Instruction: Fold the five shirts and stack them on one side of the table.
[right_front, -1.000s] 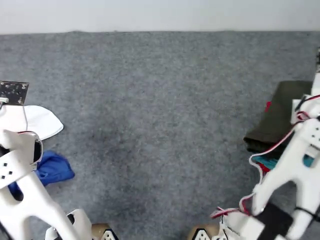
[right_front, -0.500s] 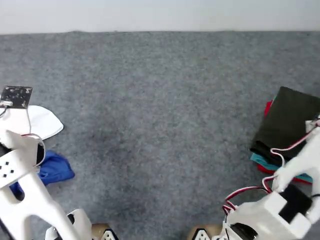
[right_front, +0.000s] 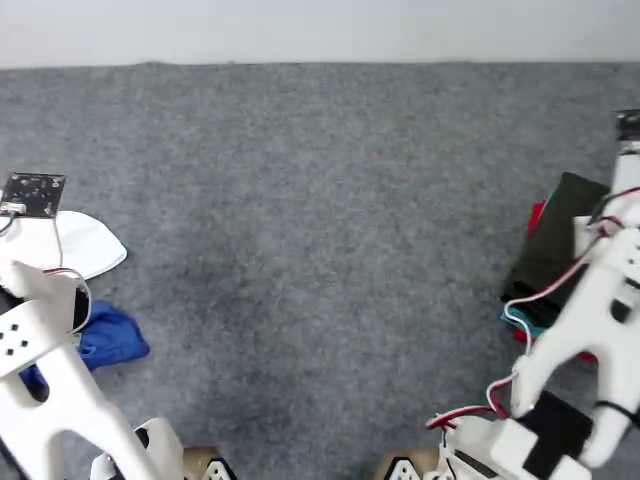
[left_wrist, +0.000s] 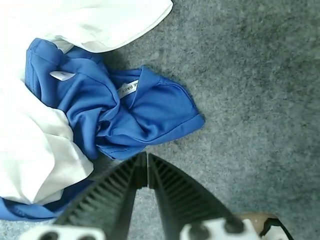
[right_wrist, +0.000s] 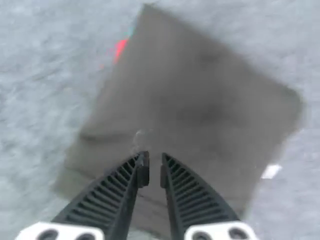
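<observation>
A folded dark olive shirt (right_front: 556, 238) tops a stack at the table's right edge, with red (right_front: 536, 214) and teal (right_front: 520, 320) layers showing beneath. My right gripper (right_wrist: 149, 169) hovers over the dark shirt (right_wrist: 200, 110), fingers nearly together and holding nothing. At the left edge lie a crumpled blue shirt (right_front: 112, 336) and a white shirt (right_front: 78, 245). My left gripper (left_wrist: 147, 170) is shut and empty just beside the blue shirt (left_wrist: 135, 105), which is tangled with the white shirt (left_wrist: 95, 20).
Grey felt (right_front: 320, 220) covers the table, and a pale wall (right_front: 320, 30) runs along the far edge. The left arm (right_front: 40, 350) and right arm (right_front: 590, 310) rise from bases at the front edge. Between the two piles stretches wide bare felt.
The right arm drew back toward the front edge, uncovering the stack, then swung out over the dark shirt again. The left arm and the loose shirts stayed put.
</observation>
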